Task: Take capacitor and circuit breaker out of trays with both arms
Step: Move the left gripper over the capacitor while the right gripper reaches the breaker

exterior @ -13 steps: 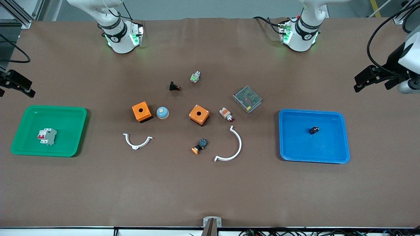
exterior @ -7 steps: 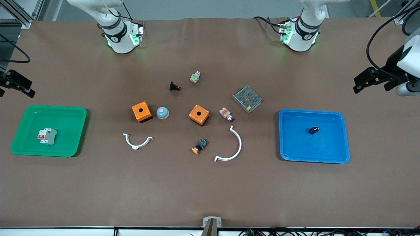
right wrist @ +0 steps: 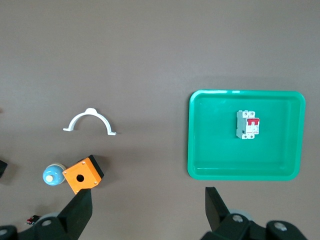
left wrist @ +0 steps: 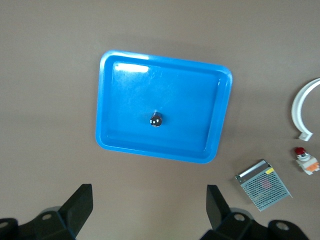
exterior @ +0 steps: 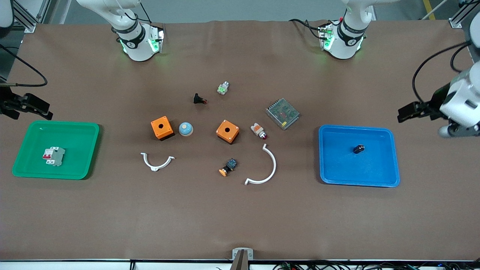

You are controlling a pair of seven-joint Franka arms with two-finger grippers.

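Brown matting covers the table, and one tray is set at each end so that each arm is given its own part. The capacitor (exterior: 358, 149) lies in the blue tray (exterior: 390, 157), the circuit breaker (exterior: 53, 156) in the green tray (exterior: 80, 150). The left gripper (exterior: 407, 112) and the right gripper (exterior: 37, 108) are held spread and empty beside their trays, probably for the approach.

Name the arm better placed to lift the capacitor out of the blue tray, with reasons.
Left. The left pincer hangs open just off the blue tray that holds the capacitor. The right pincer, also open, is up by the green tray with the circuit breaker.
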